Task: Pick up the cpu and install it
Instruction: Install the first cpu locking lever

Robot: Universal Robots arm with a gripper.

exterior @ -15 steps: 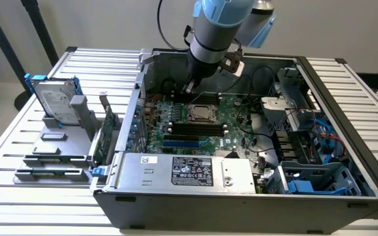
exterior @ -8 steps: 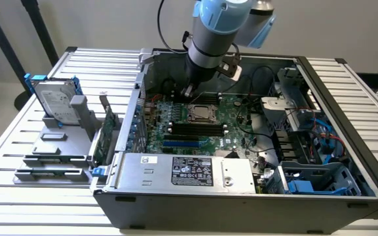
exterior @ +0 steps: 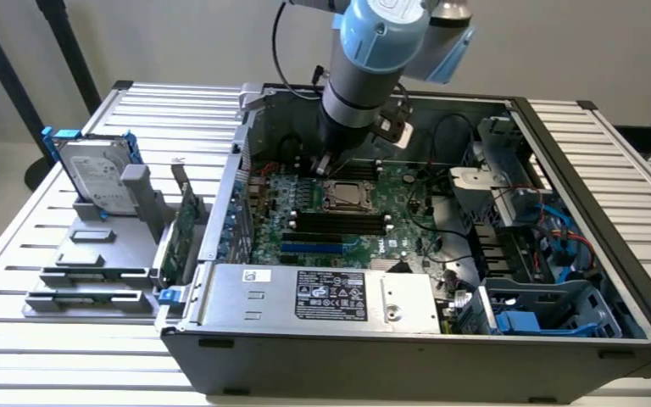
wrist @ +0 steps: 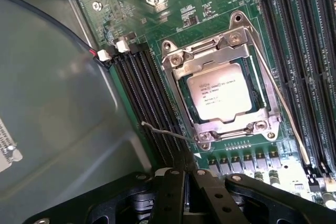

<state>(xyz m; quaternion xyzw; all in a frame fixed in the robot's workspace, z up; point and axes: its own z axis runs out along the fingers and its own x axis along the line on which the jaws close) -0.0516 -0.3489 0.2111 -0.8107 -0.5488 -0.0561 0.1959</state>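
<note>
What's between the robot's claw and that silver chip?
In the wrist view, the socket's metal frame edge and a thin wire lever lie between the gripper and the cpu.

The cpu [wrist: 219, 94] lies bare from above, a metal frame [wrist: 207, 52] ringing its edges. In the exterior view, black memory slots [exterior: 337, 222] sit at its six o'clock, cables [exterior: 425, 199] at three (the arm [exterior: 365, 76] stands at twelve).

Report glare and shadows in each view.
Wrist view: the cpu glares pale across its metal lid, its print faint; the gripper reads as a dark mass. Exterior view: the slatted table is bright, the computer case interior dimmer behind its walls.
</note>
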